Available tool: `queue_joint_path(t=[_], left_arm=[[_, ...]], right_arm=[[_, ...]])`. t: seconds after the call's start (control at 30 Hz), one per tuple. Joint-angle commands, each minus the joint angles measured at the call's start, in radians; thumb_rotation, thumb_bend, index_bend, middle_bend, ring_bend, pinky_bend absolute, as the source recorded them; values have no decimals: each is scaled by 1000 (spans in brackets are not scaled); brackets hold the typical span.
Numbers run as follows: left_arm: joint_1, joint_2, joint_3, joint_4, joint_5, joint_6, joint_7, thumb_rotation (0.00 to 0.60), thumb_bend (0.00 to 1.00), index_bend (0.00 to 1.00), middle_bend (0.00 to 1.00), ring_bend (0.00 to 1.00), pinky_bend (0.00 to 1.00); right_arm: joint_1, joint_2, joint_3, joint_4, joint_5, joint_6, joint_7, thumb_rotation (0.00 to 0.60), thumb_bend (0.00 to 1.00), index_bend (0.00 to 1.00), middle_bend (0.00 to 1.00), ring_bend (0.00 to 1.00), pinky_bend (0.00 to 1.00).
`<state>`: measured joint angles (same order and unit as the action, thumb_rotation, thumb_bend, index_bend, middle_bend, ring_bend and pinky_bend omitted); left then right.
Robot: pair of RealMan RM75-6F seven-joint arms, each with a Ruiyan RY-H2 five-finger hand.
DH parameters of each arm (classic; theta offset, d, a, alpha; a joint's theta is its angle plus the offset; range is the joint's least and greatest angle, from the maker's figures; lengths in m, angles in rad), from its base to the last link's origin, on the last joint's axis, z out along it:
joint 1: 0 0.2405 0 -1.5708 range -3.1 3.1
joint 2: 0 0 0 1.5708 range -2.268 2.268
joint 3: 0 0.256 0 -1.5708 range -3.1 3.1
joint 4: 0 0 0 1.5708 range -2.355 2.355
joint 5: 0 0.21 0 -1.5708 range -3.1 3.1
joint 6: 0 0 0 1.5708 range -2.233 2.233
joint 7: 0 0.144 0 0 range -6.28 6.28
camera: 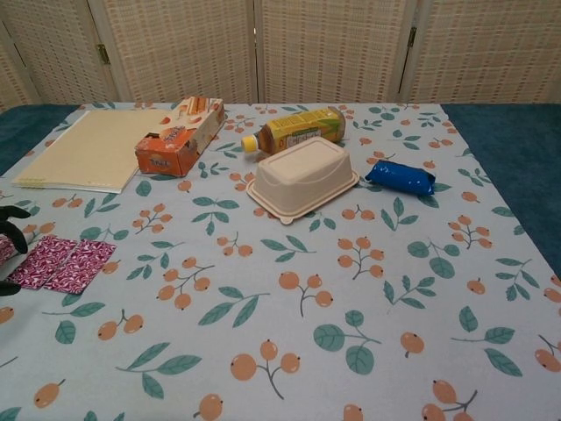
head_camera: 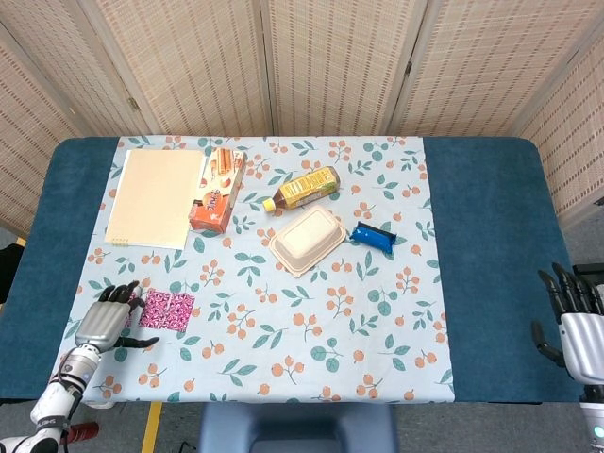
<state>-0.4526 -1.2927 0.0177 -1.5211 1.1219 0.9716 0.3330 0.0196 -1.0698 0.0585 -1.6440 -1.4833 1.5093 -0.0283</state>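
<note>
Item: pink patterned packet (head_camera: 167, 310), lying flat on the floral cloth (head_camera: 311, 359) near the bench's front-left corner. The left hand (head_camera: 104, 323) sits just beside its left edge with fingers loosely spread, holding nothing; whether the fingertips touch the packet cannot be told. Step judged: approach to the packet, a grasp calling for the fingers to close over its thin edge. The right hand (head_camera: 571, 321) hangs open off the bench's right end, well apart.
</note>
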Motion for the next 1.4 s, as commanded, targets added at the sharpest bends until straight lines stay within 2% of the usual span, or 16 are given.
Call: queue_joint_path(t=[0.03,0.07,0.1,0.13,0.17,0.37,0.77,1.0,1.4], left_arm=[[-5,-3,-7,-6,11,10,6,368,90,271,0,0,0],[-8,-1,-10,-12,14,8,4,419,90,266,0,0,0],[-11,1,-13,-16,18,8,5,508,91,260,0,0,0],[-14,2,-15,-19,21,10,8,572,91,255,0,0,0],[-17,2,-18,-27,26,13,11,598,92,251,0,0,0],[-38,-7,-26,-41,56,5,16,600,97,238,0,0,0],[-98,-61,-52,-25,-43,-48,113,600,164,236,0,0,0],[-113,-87,-48,-19,-81,-40,171,600,176,248,0,0,0],[-130,-100,-39,-5,-124,-49,197,600,176,246,0,0,0]], right_arm=[[-1,1,0,2,1,1,3,600,497,0,0,0,0],[-2,1,0,3,1,1,4,600,497,0,0,0,0],[-2,1,0,3,1,2,5,600,497,0,0,0,0],[-3,1,-1,4,1,2,5,600,497,0,0,0,0],[-3,1,-1,5,1,2,6,600,497,0,0,0,0],[-2,-3,-2,13,1,-2,13,600,497,0,0,0,0],[-6,-7,-2,39,7,-4,44,600,497,0,0,0,0],[-10,-8,-3,51,9,-4,57,600,496,0,0,0,0],[-12,-11,-2,56,13,-5,60,600,496,0,0,0,0]])
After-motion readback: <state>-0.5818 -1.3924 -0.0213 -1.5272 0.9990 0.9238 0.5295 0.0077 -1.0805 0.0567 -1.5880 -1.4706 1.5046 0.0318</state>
